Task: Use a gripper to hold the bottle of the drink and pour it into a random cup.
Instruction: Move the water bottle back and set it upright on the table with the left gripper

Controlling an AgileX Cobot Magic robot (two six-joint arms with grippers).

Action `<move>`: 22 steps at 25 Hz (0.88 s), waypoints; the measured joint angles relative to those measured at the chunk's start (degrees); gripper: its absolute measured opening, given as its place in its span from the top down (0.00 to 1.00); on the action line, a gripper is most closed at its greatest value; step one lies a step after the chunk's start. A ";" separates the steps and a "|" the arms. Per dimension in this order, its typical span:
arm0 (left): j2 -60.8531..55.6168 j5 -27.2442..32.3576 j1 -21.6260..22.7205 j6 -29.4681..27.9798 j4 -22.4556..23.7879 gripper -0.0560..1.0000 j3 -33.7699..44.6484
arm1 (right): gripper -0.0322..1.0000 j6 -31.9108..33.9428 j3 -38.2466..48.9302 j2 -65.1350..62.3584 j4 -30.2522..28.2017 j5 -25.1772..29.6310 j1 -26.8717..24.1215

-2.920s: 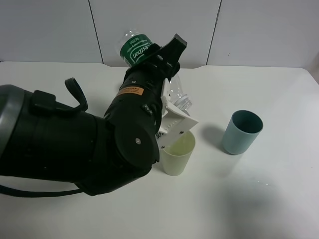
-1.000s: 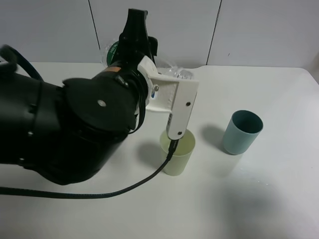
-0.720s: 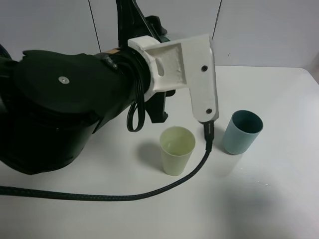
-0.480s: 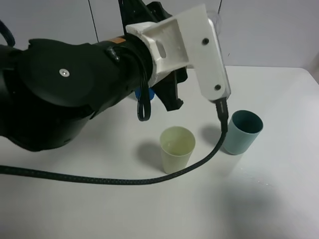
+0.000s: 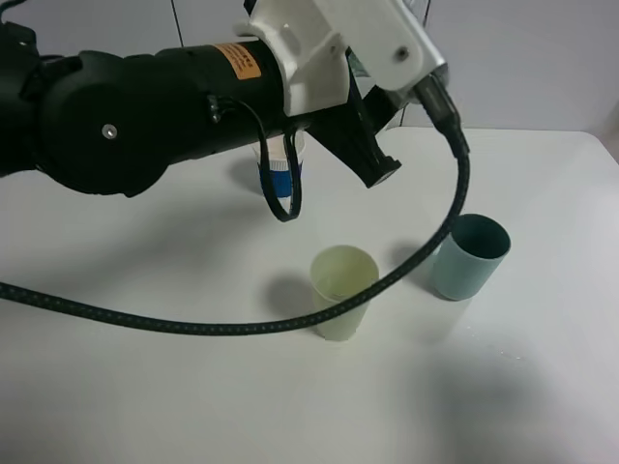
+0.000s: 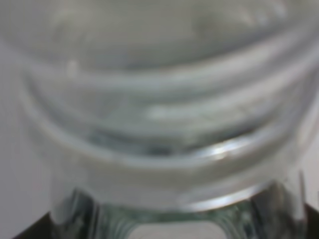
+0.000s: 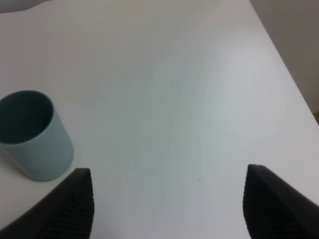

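The bottle of the drink (image 6: 159, 124) fills the left wrist view as blurred clear ribbed plastic. In the high view it is hidden behind the white bracket. My left gripper (image 5: 375, 140) is shut on it and is raised above the table, behind the pale yellow-green cup (image 5: 343, 290). The cup stands upright near the middle of the table, and the arm's black cable loops in front of it. My right gripper (image 7: 167, 209) is open and empty, raised over bare table, and is out of the high view.
A teal cup (image 5: 469, 256) stands right of the yellow-green cup; it also shows in the right wrist view (image 7: 32, 134). A short blue cup with a white rim (image 5: 280, 172) stands behind, partly hidden by the left arm. The table's right edge (image 7: 284, 64) is near the right gripper.
The left arm has lifted and swung back and right, away from the yellow-green cup, taking the bottle out of sight. The blue cup has come into view.
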 joint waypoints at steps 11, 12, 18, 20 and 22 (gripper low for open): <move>-3.78 14.85 14.26 -48.72 41.19 0.42 0.06 | 0.35 0.00 0.00 0.00 0.00 0.00 0.00; -4.30 15.73 15.51 -50.60 42.53 0.42 0.43 | 0.35 0.00 0.00 0.00 0.00 0.00 0.00; -8.18 11.63 23.03 -52.36 44.33 0.42 8.97 | 0.35 0.00 0.00 0.00 0.00 0.00 0.00; -9.14 6.54 26.01 -52.36 43.54 0.42 12.95 | 0.35 0.00 0.00 0.00 0.00 0.00 0.00; -9.59 1.42 28.96 -52.36 42.54 0.42 17.03 | 0.35 0.00 0.00 0.00 0.00 0.00 0.00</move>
